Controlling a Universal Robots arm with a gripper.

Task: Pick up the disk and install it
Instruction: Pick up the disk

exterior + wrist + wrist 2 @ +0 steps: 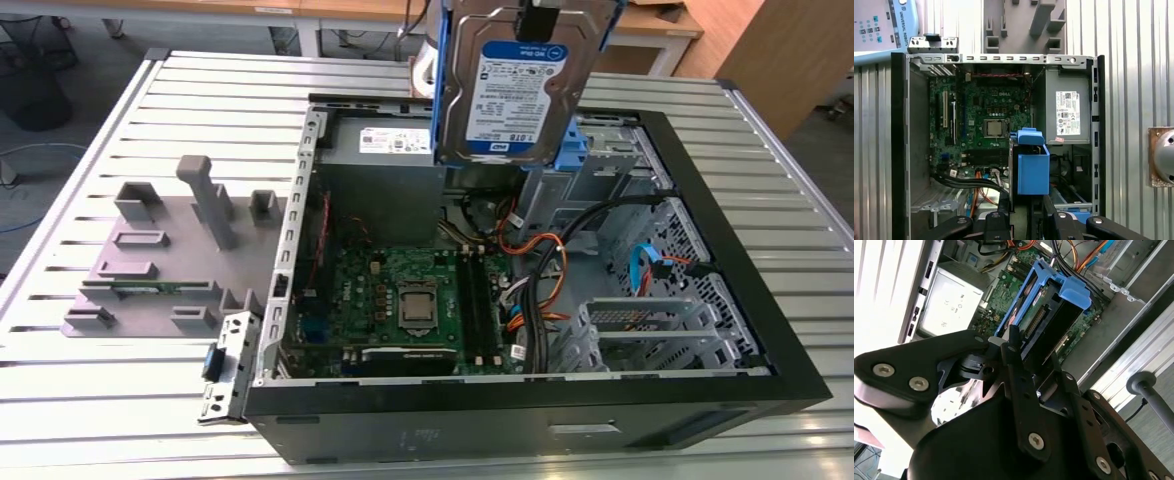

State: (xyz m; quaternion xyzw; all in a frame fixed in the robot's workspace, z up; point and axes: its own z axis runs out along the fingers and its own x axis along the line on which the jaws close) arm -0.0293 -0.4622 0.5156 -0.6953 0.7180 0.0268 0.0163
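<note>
The disk (505, 85) hangs on end from the pincer (537, 16). Its long axis is vertical, its white-and-blue label faces the exterior camera, and blue plastic frames its edges. The pincer is closed on the disk's top end, with fingers (1016, 365) pressed against opposite sides in the second wrist view. The disk is held in the air over the open computer case (787, 370). Well below the pincer, toward the exterior view's left, a grey block fixture (160, 250) lies on the slatted counter (80, 400). Beneath the pincer, inside the case, sit the power supply (380, 145), the motherboard (400, 300) and orange and black cables (541, 265). A metal drive cage (654, 330) lies toward the exterior view's right.
</note>
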